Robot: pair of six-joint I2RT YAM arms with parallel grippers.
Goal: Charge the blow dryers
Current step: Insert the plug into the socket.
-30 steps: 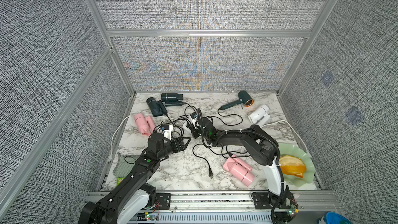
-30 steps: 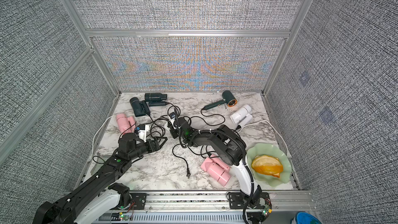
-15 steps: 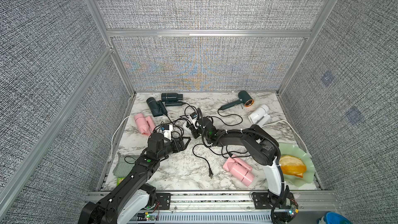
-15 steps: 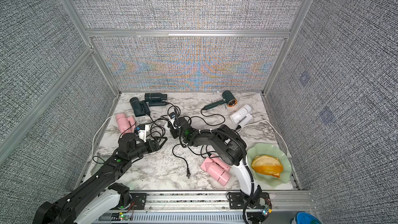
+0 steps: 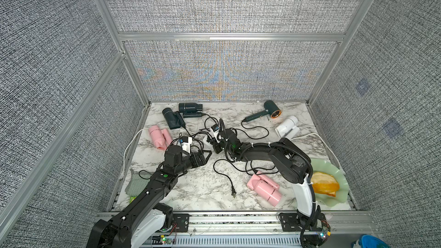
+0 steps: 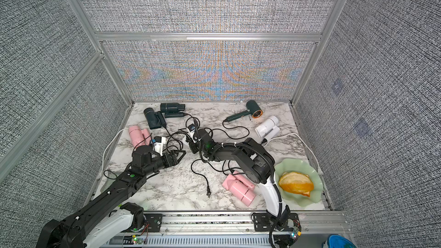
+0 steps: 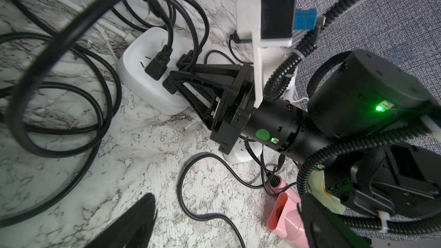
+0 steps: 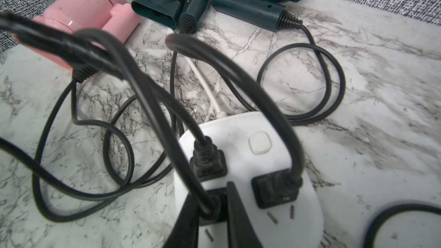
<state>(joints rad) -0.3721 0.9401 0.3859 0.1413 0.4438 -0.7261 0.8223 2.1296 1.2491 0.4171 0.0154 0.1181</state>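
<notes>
The right hand (image 7: 170,81) is clamped on a black plug (image 8: 212,207) at the white socket block (image 8: 260,163), the left hand (image 5: 205,158) is spread wide near it, and a pink blow dryer (image 8: 81,13) and two dark blow dryers (image 8: 164,3) lie farther off on the marble surface (image 8: 358,91).

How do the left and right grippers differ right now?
The left gripper is open and empty; the right gripper is shut on a black plug. The right's fingers are at the white square socket block; the left is clear of it. Both face it.
</notes>
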